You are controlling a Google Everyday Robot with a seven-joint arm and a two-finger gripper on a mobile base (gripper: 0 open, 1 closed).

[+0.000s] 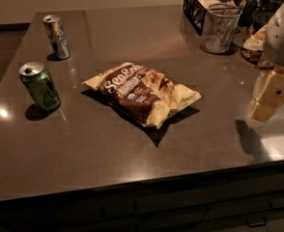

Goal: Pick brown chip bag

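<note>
Round wire-mesh cup point(220, 28) upper right; crinkly brown chip bag point(142, 94) centre of glossy surface point(132, 168); pale pincer point(272, 96) right, openness unclear.

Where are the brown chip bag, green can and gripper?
brown chip bag point(138, 94), camera view, dark brown centre panel.
green can point(41, 88), camera view, middle of its side.
gripper point(270, 100), camera view, pale lower end, far right of picture.

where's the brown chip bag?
In the camera view, the brown chip bag lies centre-frame, right of the green can and left of the gripper, which hangs at the right edge.
</note>
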